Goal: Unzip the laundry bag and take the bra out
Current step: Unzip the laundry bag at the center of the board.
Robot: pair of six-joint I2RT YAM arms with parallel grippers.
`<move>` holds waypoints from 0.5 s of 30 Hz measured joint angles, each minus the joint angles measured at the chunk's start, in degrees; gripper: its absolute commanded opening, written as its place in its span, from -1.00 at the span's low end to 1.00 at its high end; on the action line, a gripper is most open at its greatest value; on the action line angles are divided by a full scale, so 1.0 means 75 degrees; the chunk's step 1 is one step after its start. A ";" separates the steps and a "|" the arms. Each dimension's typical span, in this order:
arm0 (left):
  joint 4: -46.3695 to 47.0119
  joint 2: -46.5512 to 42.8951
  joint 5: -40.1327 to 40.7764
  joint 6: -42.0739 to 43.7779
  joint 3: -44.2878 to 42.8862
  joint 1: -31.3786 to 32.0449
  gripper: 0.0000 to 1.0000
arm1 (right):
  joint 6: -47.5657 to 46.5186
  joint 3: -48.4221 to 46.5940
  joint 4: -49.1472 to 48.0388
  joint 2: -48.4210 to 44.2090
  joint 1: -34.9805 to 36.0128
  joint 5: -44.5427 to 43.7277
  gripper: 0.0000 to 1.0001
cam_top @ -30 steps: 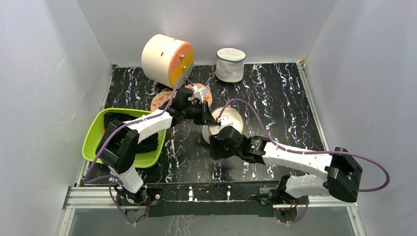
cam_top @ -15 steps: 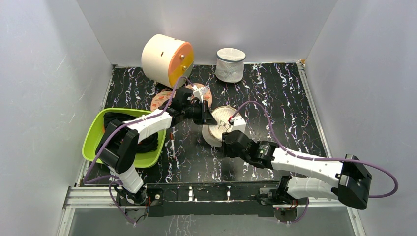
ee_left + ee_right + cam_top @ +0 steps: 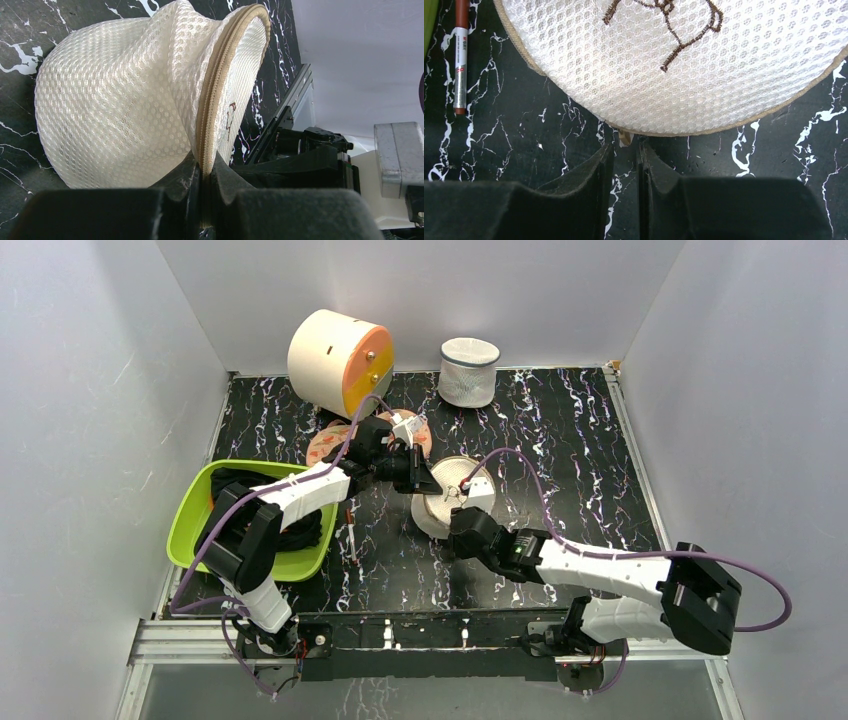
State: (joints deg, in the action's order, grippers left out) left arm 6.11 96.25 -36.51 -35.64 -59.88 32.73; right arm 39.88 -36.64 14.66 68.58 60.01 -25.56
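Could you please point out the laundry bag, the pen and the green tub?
laundry bag (image 3: 724, 85): right wrist view, mesh flat face
pen (image 3: 461, 55): right wrist view, mid barrel
green tub (image 3: 188, 520): top external view, left rim

A black desk (image 3: 560, 420) veined with white carries everything. At its left edge sits a lime-green bin (image 3: 190, 510) with a black garment (image 3: 303, 531) heaped inside. A cream drum (image 3: 322, 355) with an orange and yellow face lies on its side at the back wall, and a white cylindrical mesh bag (image 3: 468, 372) with a dark rim stands upright to its right. Orange patterned cloth (image 3: 325, 445) lies in front of the drum. A red-brown pen (image 3: 460, 55) lies flat on the desk just beside the bin.
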 measured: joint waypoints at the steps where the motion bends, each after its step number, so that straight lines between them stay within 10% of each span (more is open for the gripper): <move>1: 0.0006 0.0000 0.0000 -0.0003 0.0000 0.0000 -1.00 | -0.0026 0.0000 -0.0023 0.0041 0.0000 -0.0026 -0.61; 15: 0.0087 0.0009 -0.0058 -0.0073 0.0000 -0.0003 -1.00 | -0.0146 -0.0003 -0.0396 0.0452 0.0000 -0.0254 -0.68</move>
State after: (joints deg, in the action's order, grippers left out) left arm 6.76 96.31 -36.95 -36.18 -59.88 32.71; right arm 38.79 -36.67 11.68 71.96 60.01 -27.46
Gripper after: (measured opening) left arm 0.051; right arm 0.205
